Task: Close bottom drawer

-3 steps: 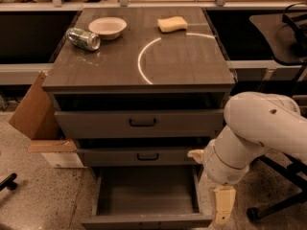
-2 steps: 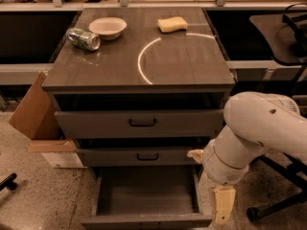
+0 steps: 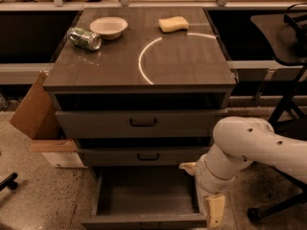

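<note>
The bottom drawer (image 3: pixel 144 221) of the grey cabinet (image 3: pixel 139 61) is pulled far out toward me, and its plain grey inside shows bare. Its short front runs along the lower edge of the view; its handle is hidden. The middle drawer (image 3: pixel 144 156) and the tall top drawer (image 3: pixel 141 123) each stand slightly out. My white arm (image 3: pixel 249 145) comes in from the right and bends down. The gripper (image 3: pixel 214 211) hangs at the right front corner of the bottom drawer, just beside its side wall.
On the cabinet top lie a can (image 3: pixel 85 38), a white bowl (image 3: pixel 109 27) and a yellow sponge (image 3: pixel 173 24). An open cardboard box (image 3: pixel 38 116) stands against the cabinet's left side. A dark chair (image 3: pixel 288 104) stands at the right.
My arm has dropped lower and shifted slightly left, bringing the gripper closer to the drawer's right front corner. The drawer stays open as before.
</note>
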{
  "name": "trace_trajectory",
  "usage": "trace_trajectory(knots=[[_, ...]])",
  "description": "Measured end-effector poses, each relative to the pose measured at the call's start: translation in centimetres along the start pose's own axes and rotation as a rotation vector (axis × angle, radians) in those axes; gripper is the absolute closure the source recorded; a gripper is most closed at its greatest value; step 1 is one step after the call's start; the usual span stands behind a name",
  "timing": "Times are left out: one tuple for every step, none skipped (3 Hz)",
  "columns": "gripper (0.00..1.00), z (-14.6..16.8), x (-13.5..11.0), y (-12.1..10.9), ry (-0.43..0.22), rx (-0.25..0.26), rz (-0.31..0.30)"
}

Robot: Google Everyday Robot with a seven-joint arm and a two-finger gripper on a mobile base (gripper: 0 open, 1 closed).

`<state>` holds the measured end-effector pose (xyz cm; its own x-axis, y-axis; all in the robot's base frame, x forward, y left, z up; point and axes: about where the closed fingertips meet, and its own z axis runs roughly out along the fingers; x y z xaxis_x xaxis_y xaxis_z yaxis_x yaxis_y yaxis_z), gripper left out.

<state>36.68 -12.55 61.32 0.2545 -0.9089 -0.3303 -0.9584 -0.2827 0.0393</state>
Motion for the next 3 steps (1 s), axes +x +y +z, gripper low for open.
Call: trace_trajectory(knots=[[0.00,5.0,1.0,-0.5,-0.029,-0.010,-0.061],[0.00,10.6,1.2,-0.6,-0.092,-0.051,-0.114],[0.00,16.2,0.9,-0.4,-0.174,-0.122,-0.135]])
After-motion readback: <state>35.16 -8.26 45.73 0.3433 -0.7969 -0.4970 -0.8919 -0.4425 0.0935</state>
